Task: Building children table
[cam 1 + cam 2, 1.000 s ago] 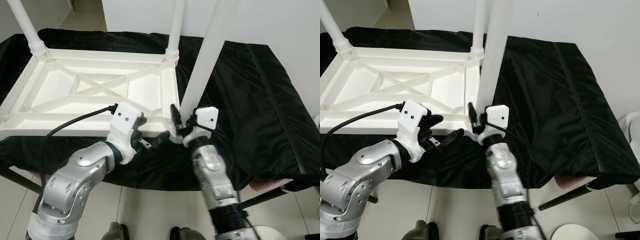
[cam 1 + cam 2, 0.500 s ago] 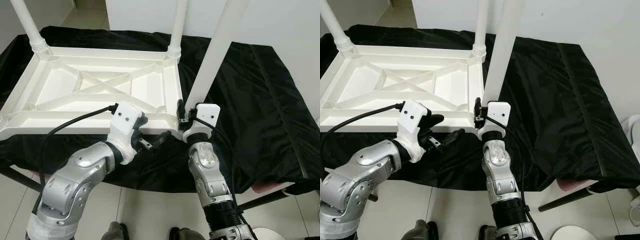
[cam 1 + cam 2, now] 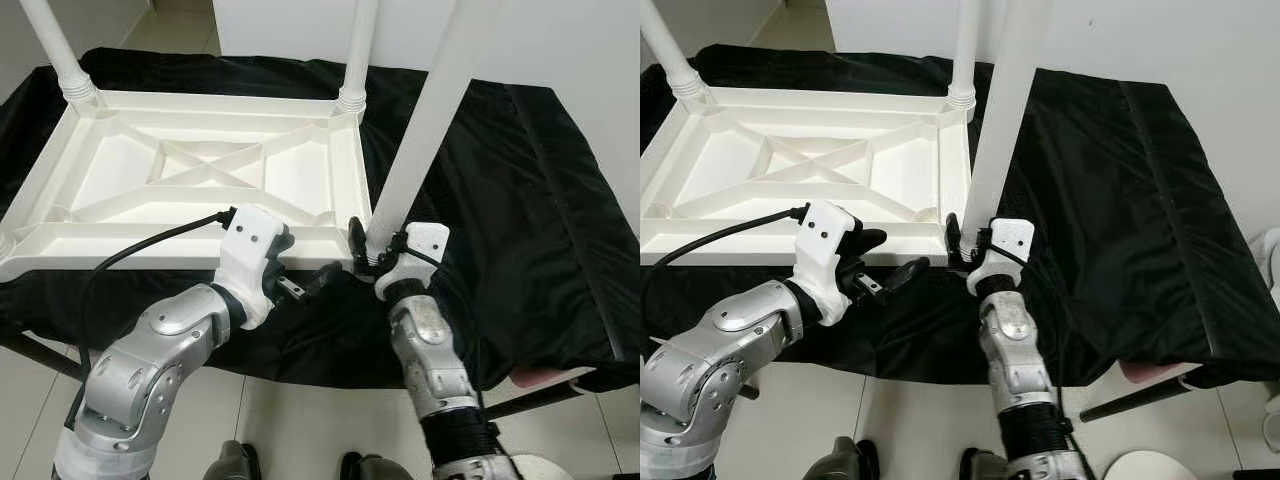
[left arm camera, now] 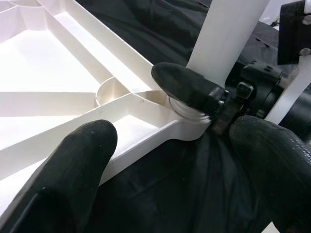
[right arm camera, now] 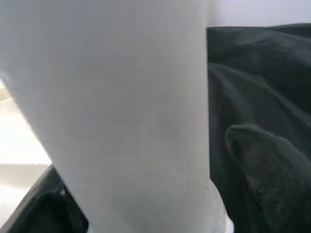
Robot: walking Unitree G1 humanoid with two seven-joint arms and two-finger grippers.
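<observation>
On the black cloth: white plastic tabletop [image 3: 190, 180], lying upside down with its ribbed underside facing up, on a black cloth [image 3: 520, 170] that covers the work surface.
Fitted legs: two white legs stand upright in the far corner sockets, the far left leg [image 3: 55, 50] and the far right leg [image 3: 357, 50].
Loose leg: a third white table leg [image 3: 425, 110] rises tilted from the near right corner of the tabletop, its lower end at the corner socket [image 4: 187, 109]; whether it is fully seated cannot be told.
Right gripper: right gripper [image 3: 372, 245] is at the foot of this leg, just at the near right corner, with a black finger on either side of the leg and open around it; its wrist view has the white leg close up and one dark fingertip [image 5: 262, 155] beside it.
Left gripper: left gripper [image 3: 305, 280] sits just in front of the tabletop's near edge, beside the same corner, fingers spread apart; in its wrist view one finger [image 4: 73, 165] lies over the tabletop's rim and the other [image 4: 277, 165] over the cloth, holding nothing.
Cable: a black cable [image 3: 150, 240] runs from the left wrist across the tabletop's near rim.
Floor: pale tiles [image 3: 290, 420] below the table edge.
</observation>
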